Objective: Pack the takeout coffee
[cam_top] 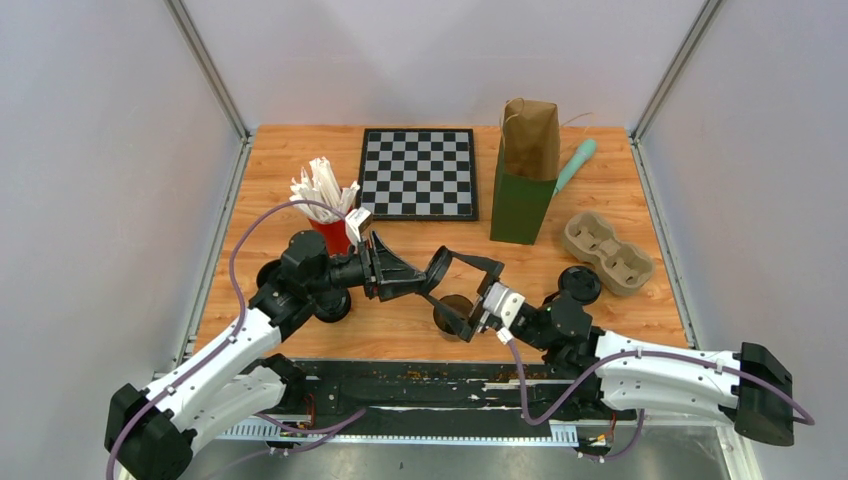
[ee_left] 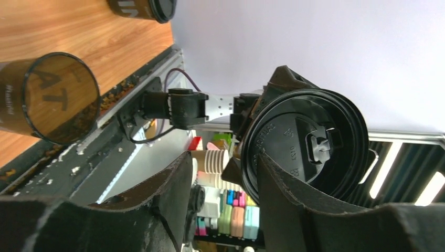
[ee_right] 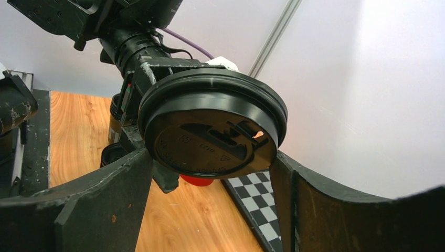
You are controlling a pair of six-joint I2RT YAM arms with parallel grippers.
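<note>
holding lid (ee_right: 210,131) rim-to-rim in wide-spread right gripper (ee_right: 211,157), with left gripper (ee_left: 223,160) parted, empty, just beside it and open cup (cam_top: 455,308) below right jaws. could spring out of that thin-edge pinch if nudged by left finger (ee_left: 283,210), or seat crooked.

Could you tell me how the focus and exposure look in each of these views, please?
Top external: evenly lit and sharp across the table. Left wrist: the black lid is crisp, but the left end effector's fingers are dark, with little detail. Right wrist: the wall at right is washed out to near white.
</note>
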